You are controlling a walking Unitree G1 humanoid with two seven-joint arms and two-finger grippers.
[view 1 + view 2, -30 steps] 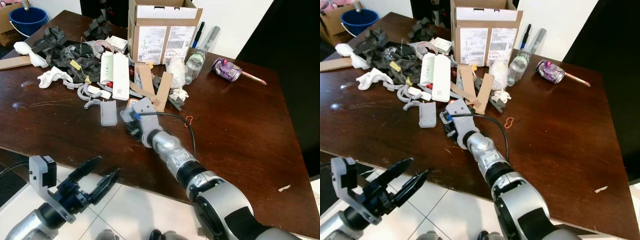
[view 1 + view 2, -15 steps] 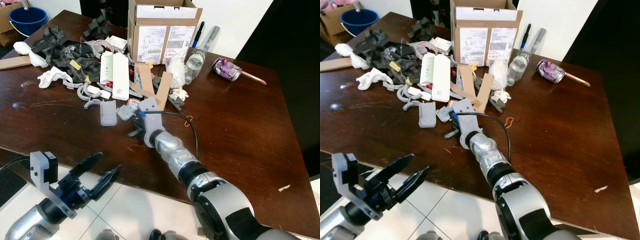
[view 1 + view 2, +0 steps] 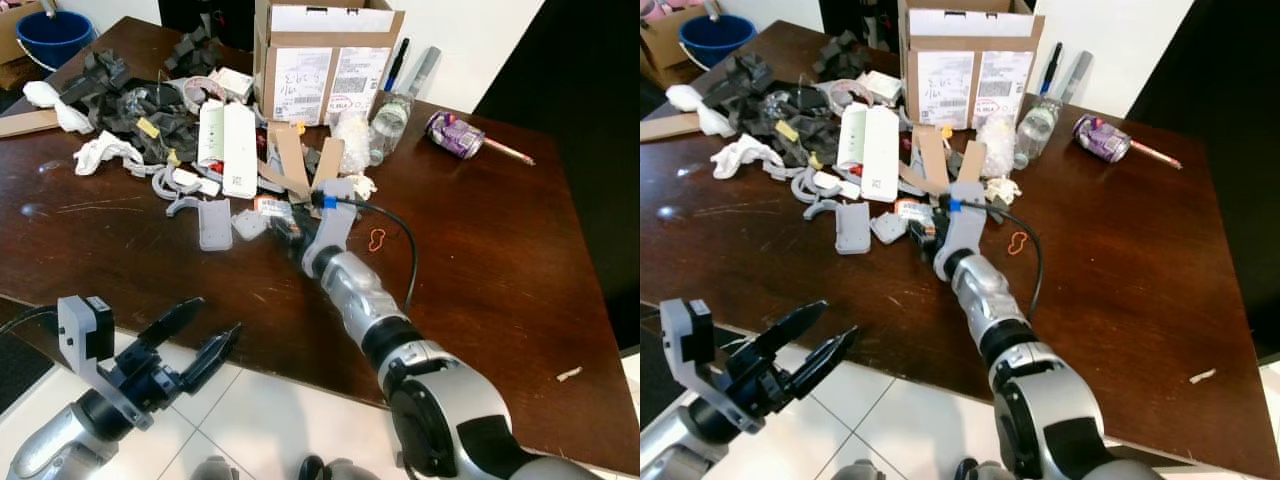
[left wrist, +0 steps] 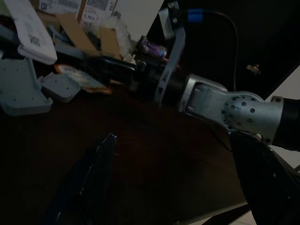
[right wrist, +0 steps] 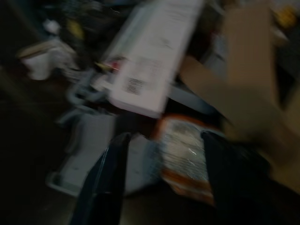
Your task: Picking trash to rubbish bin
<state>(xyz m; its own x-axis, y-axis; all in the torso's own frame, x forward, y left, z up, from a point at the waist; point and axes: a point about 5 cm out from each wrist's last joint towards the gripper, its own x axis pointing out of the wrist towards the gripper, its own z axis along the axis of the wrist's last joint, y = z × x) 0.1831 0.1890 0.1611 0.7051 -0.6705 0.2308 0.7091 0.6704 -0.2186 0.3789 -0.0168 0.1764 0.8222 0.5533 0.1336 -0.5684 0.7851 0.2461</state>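
Blue bucket (image 3: 52, 35): on the floor off the far left corner of the desk (image 3: 480, 270), well apart from the cardboard box (image 3: 322, 55); possibly the rubbish bin, though that is a guess. Left claw (image 3: 197, 342): hangs just off the near desk edge, far to the near left of the box, fingers spread, holding nothing, idle. White crumpled tissue (image 3: 100, 152) and dark foam scraps (image 3: 150, 110): left of the box, heaped together. Long white packet (image 3: 226, 145): just near-left of the box, lying flat. Grey plastic tray (image 3: 214, 222): nearer than the packet, flat on bare wood. Orange-edged wrapper (image 5: 183, 157): in front of the box, at the near fringe of the pile, beside the tray and below the cardboard strips (image 3: 300, 165); judged to be the trash now aimed at. Right claw (image 3: 288, 228): reaching over the desk to that fringe, fingers spread either side of the wrapper in its wrist view, not yet pinching; that view is blurred, so contact cannot be told. Clear plastic bottle (image 3: 385, 125) and purple can (image 3: 447, 135): right of the box, lying on their sides. Orange rubber band (image 3: 377, 240): right of the right arm, apart from the pile. Risk: the wrapper is thin and flat, so the fingers may slide over it, or catch the tray or a cardboard strip as well and drag the heap.
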